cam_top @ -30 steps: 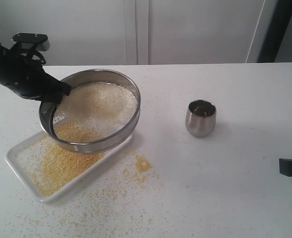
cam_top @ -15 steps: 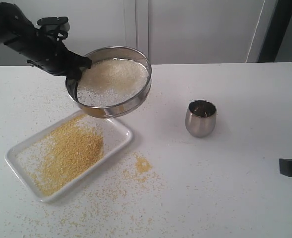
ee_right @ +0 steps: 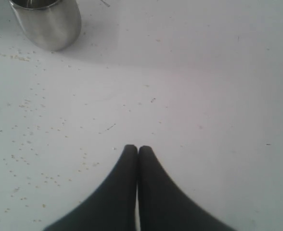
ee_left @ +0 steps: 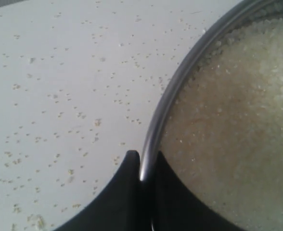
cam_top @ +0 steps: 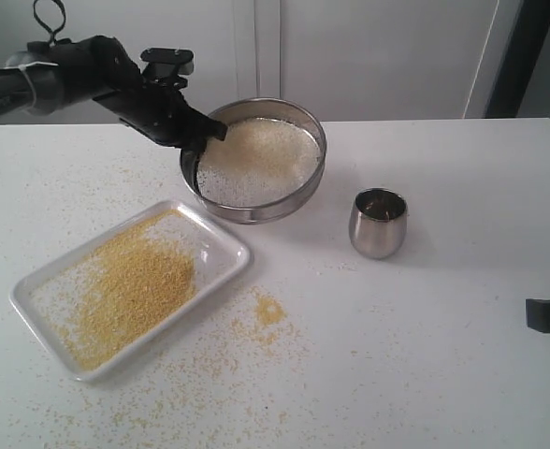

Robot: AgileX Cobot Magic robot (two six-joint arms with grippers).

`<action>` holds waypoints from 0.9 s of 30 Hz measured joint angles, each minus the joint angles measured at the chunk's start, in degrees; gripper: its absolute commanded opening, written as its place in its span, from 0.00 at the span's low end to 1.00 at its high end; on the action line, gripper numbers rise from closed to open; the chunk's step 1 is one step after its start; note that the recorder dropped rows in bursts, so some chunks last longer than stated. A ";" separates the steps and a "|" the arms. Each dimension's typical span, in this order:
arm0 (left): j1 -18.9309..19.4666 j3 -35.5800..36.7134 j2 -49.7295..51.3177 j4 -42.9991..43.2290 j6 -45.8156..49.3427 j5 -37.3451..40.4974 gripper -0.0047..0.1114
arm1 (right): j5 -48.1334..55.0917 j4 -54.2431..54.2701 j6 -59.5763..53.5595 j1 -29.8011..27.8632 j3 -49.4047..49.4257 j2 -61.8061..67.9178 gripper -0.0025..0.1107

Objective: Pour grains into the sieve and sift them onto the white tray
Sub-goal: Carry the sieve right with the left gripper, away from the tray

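left fingers (ee_left: 120,197) clamped on sieve (cam_top: 256,212) rim, pale grains (cam_top: 261,154) inside, right fingers (ee_right: 120,192) closed, holding nothing

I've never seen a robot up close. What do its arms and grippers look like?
The left arm is matte black with a pale grey band and a looped black cable. The left gripper and right gripper have smooth black fingers tapering to rounded tips.
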 measured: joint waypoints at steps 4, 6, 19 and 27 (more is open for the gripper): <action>-0.23 -4.27 3.33 0.87 -0.36 1.52 0.04 | 0.00 0.00 0.00 0.00 0.00 0.00 0.02; -0.33 -5.99 4.23 0.98 -0.47 2.73 0.04 | 0.00 0.00 0.00 0.00 0.00 0.00 0.02; -0.55 -7.74 4.52 1.37 0.38 8.09 0.04 | 0.00 0.00 0.00 0.00 0.00 0.00 0.02; -1.69 -7.74 4.52 1.15 5.40 8.98 0.04 | 0.00 0.00 0.00 0.00 0.00 0.00 0.02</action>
